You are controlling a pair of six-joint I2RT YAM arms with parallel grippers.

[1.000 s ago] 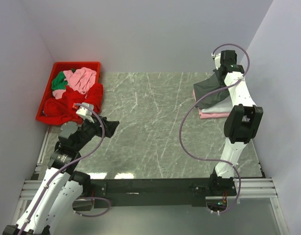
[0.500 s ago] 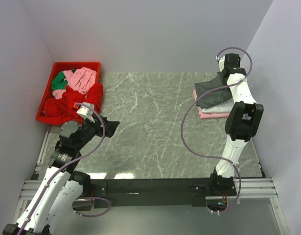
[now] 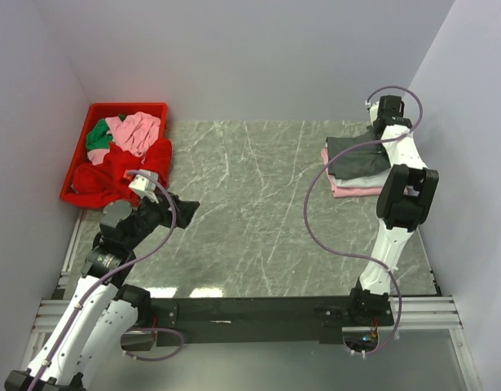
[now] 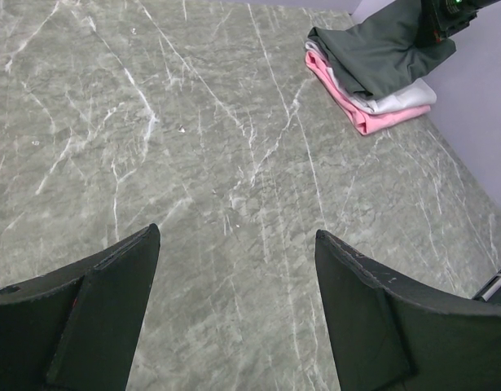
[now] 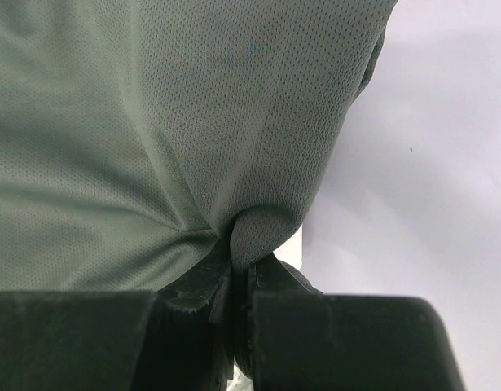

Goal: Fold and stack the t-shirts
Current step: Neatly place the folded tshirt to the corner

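A grey-green marble-patterned table [image 3: 250, 212] fills the walled work cell, with 2 robot arms bolted at its near edge. The right arm [image 3: 397, 220] reaches to the far right corner, while the left arm [image 3: 112, 244] stays low near the left side.

At the far left corner, a red bin [image 3: 128, 105] holds an unfolded heap. A red t-shirt [image 3: 112, 175] spills over its near rim, with a crumpled pink t-shirt [image 3: 136, 130] and a green t-shirt [image 3: 98, 137] behind it.

At the far right, against the wall, lies a stack of 3 folded shirts. The dark grey t-shirt [image 3: 353, 155] is on top, a white t-shirt [image 4: 401, 99] is in the middle and a folded pink shirt [image 4: 372, 120] is at the bottom.

The right gripper [image 5: 238, 261] has its jaws pinched tight on a bunched fold at the far right edge of the dark grey t-shirt. The left gripper [image 4: 236, 236] hangs over bare marble with its jaws spread wide, holding nothing.
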